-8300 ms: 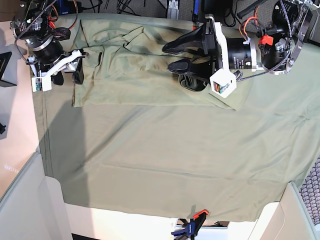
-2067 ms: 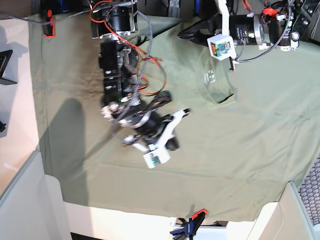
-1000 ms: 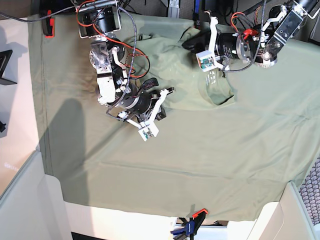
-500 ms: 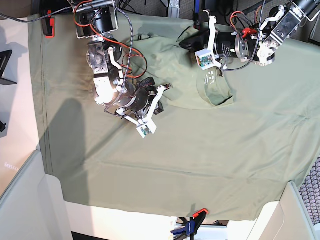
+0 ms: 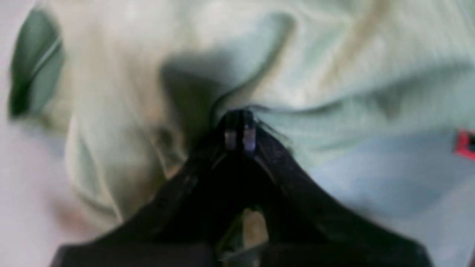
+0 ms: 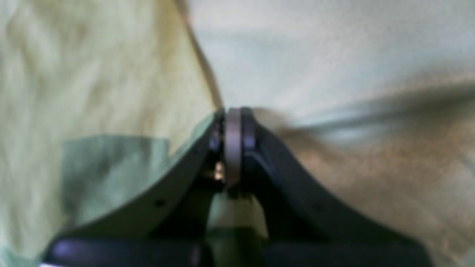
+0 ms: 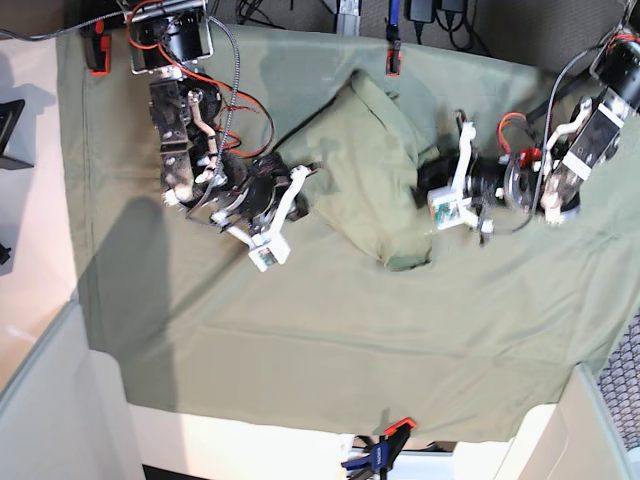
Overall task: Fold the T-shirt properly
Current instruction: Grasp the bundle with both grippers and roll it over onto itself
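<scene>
Both arms reach low across the bench toward the bunched T-shirt [image 7: 365, 170] at its centre; the left gripper [image 7: 425, 195] and right gripper [image 7: 305, 172] each pinch its cloth from opposite sides.

Base view: evenly and brightly lit from above, sharp except for the motion-blurred arms, with a soft dark arm shadow on the tablecloth [image 7: 130, 250] at left and a bright overexposed strip along the near table [image 7: 250, 440] edge. Both wrist views are heavily blurred and washed out. Each pincer shows only as a dark silhouette.
</scene>
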You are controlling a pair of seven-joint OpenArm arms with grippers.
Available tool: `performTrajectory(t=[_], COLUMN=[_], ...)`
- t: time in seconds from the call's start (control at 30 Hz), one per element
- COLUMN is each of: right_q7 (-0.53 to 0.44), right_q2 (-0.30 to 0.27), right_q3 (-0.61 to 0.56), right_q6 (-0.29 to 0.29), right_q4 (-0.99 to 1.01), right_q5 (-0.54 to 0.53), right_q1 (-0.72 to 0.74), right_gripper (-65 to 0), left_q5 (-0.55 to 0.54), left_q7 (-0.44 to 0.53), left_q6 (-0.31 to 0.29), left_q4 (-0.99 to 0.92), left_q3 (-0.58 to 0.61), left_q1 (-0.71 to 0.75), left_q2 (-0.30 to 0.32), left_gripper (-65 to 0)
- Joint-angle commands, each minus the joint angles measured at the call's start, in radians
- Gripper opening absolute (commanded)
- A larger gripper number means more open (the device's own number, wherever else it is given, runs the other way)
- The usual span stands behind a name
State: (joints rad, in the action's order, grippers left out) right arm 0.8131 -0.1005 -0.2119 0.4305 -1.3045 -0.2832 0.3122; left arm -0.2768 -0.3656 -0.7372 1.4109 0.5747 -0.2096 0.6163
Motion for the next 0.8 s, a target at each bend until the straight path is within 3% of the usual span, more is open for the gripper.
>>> performTrajectory(t=[0.0,0.3,0.5,0.77], right_q7=[-0.004,0.006,-0.002,-0.005], right_q2=[-0.005,0.007,0.051,0.107], right_q3=[0.002,0.002,0.002,0.002], right_q6=[0.004,0.004,0.023,0.023], right_q4=[-0.036,-0.227,-0.301,-0.320], right_q5=[-0.006,-0.059,-0.084,-0.084], right_q1=[0.004,-0.184,-0.283,-0.307], right_gripper=[-65.0,-65.0,-65.0,-65.0], left_q5=[0.035,0.035,0.034,-0.023], left_q7=[-0.019,0.037,0.054,-0.009], left_q6=[0.039,0.039,0.039,0.039], left_q4=[-0.011,-0.055,-0.055,0.033], left_q3=[-0.011,-0.011,-0.011,-0.122], left_q1=[-0.044,-0.143,-0.145,-0.138], left_q2=[0.018,0.018,0.021,0.150], left_gripper=[-65.0,-65.0,-65.0,-65.0])
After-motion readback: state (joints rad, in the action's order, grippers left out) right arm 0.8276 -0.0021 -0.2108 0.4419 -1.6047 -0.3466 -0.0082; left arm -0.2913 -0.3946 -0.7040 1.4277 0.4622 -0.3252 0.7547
